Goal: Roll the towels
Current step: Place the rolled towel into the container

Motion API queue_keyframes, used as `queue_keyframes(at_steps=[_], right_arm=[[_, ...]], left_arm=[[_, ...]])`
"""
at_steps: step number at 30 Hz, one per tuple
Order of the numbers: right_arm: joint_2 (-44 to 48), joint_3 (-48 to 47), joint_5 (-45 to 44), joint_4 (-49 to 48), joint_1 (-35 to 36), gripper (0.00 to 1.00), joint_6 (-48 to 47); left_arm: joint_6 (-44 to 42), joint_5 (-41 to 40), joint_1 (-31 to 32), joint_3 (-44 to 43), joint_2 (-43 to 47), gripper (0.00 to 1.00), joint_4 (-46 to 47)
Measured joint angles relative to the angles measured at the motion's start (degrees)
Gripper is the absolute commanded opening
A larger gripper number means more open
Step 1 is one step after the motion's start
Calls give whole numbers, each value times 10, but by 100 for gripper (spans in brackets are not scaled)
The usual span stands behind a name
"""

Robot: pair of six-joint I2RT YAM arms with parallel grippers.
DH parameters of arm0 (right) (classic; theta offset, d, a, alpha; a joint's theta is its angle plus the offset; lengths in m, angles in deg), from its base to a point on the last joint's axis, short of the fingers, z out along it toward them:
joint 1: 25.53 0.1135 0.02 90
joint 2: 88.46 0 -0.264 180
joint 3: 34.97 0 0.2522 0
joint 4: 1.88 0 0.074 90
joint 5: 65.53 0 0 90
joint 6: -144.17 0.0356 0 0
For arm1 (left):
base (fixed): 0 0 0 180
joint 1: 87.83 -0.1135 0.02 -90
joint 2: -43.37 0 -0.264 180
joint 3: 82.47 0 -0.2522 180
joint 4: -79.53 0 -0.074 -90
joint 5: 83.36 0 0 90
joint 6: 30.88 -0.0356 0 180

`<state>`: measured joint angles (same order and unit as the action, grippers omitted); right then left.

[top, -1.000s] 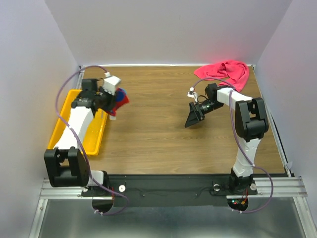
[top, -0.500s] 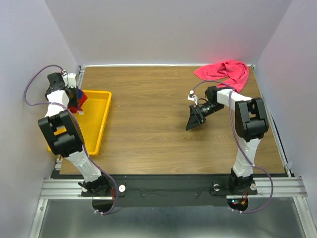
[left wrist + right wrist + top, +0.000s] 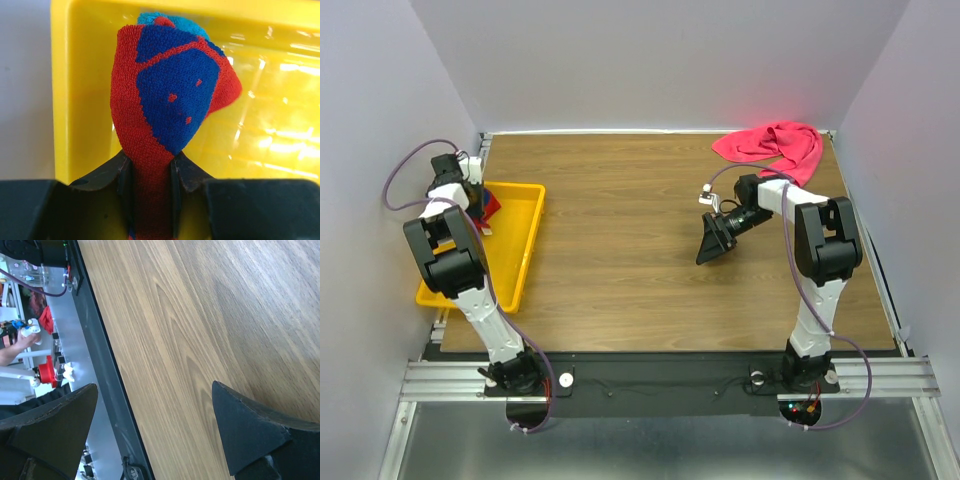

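Observation:
The patterned red and blue towel (image 3: 167, 97), rolled into a bundle with a teal patch at its top, is pinched between the fingers of my left gripper (image 3: 151, 172), which is shut on it above the yellow tray (image 3: 280, 130). From above, that gripper (image 3: 480, 205) sits at the tray's far left corner with the towel (image 3: 490, 205) showing red. The plain pink-red towel (image 3: 772, 145) lies crumpled at the table's back right corner. My right gripper (image 3: 710, 242) hangs open over the bare wood, left of and nearer than the pink towel, with nothing between its fingers (image 3: 245, 430).
The yellow tray (image 3: 515, 250) lies along the left edge of the wooden table (image 3: 640, 250). White walls close in the left, back and right. The table's dark front rail (image 3: 107, 390) shows in the right wrist view.
My left arm has swung from over the tray's right side to its far left corner, carrying the patterned towel. The right arm has barely moved.

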<state>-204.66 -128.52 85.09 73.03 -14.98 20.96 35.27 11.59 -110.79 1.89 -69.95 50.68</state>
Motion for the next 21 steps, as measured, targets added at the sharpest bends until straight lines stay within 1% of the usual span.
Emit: queue_keyframes(at_steps=[7, 16, 21], right_arm=[[0, 0, -3, 1, 0, 100, 0], [0, 0, -7, 3, 0, 100, -1], [0, 0, -8, 4, 0, 100, -3]], left_arm=[[2, -17, 0, -43, -50, 0, 15], [2, -24, 0, -70, -74, 1, 24], [4, -42, 0, -73, -77, 1, 34]])
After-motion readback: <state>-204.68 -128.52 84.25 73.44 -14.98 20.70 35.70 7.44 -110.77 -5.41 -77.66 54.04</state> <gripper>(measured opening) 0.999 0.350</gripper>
